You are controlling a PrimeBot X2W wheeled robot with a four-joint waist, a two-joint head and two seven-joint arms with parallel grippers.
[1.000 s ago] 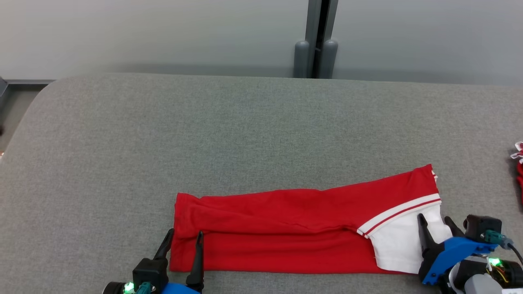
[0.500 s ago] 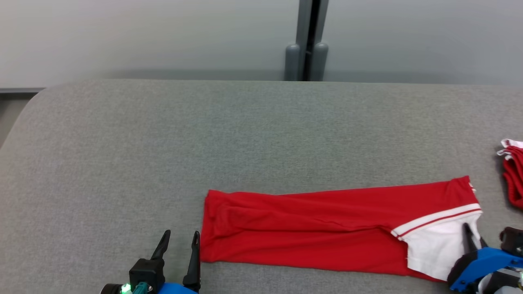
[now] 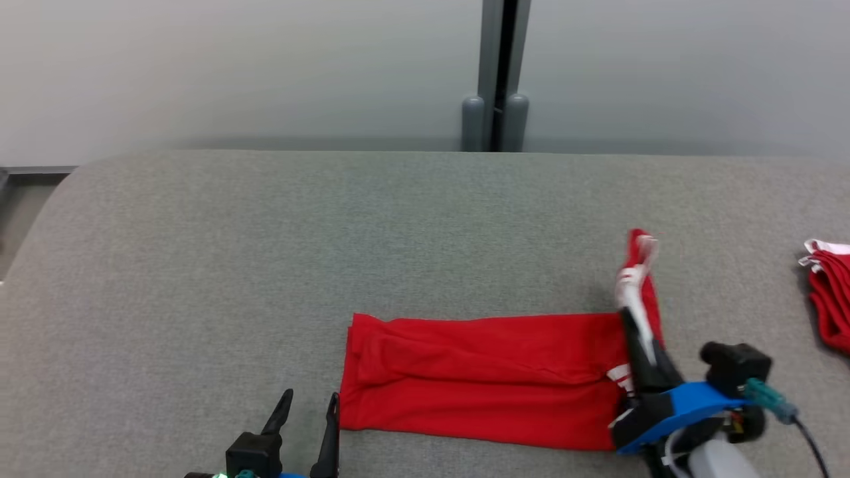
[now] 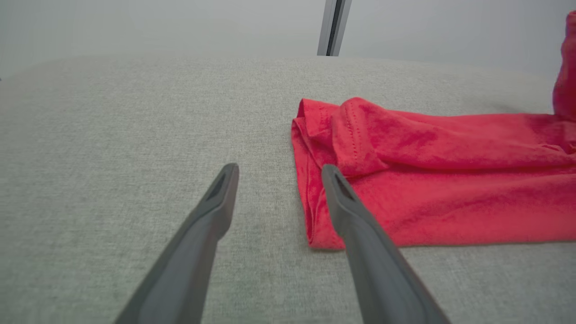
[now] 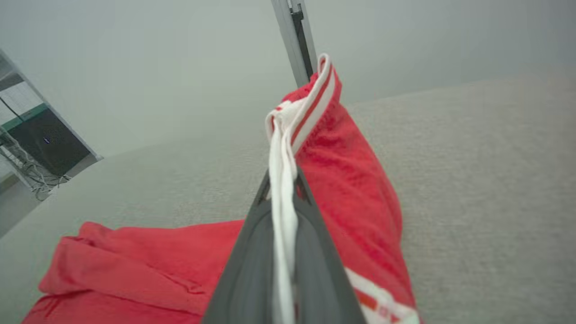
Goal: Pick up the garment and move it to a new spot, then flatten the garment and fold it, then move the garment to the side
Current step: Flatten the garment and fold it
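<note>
The garment is red with white trim, folded into a long band on the grey table. My right gripper is shut on the garment's right end, holding the white and striped edge lifted and bunched upright above the rest. The left end of the garment still lies flat. My left gripper stands open just left of that end, near the table's front edge. In the left wrist view its right finger overlaps the cloth's corner, with bare table between the fingers.
Another red and white cloth lies at the table's right edge. A grey post stands behind the table against a pale wall. The table's rounded left corner drops to the floor.
My right gripper has closed on the garment's white end and raised it, folding it up and leftward. The head view has shifted. The left gripper stays open, now off the cloth.
</note>
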